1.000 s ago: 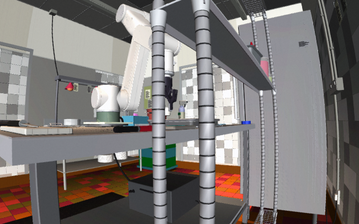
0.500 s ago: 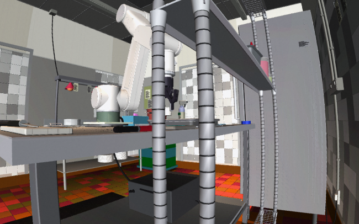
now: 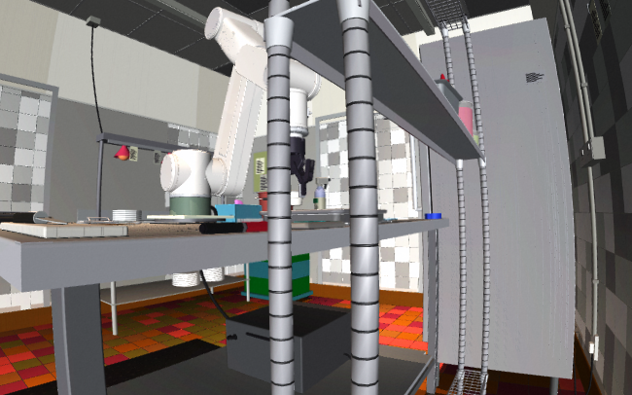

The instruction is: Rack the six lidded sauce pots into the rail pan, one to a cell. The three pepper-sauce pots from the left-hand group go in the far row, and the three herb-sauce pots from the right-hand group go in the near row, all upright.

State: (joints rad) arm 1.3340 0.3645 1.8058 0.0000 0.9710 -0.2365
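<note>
A pale sauce pot (image 3: 298, 198) hangs just above the flat grey rail pan (image 3: 330, 214) on the table. A shelf post hides part of the pot and the pan's near end. Another lidded pot (image 3: 319, 196) stands upright past the pan, to the right of the hanging one. A reddish pot (image 3: 263, 200) shows left of the post. The other pots are hidden. My gripper (image 3: 302, 183) points straight down over the pan and is closed around the pale pot.
A blue box (image 3: 238, 211) sits on the table left of the pan, by the arm's base. Two ribbed shelf posts (image 3: 279, 196) stand in front of the scene. A stack of plates (image 3: 126, 215) and a white board (image 3: 63, 229) lie further left.
</note>
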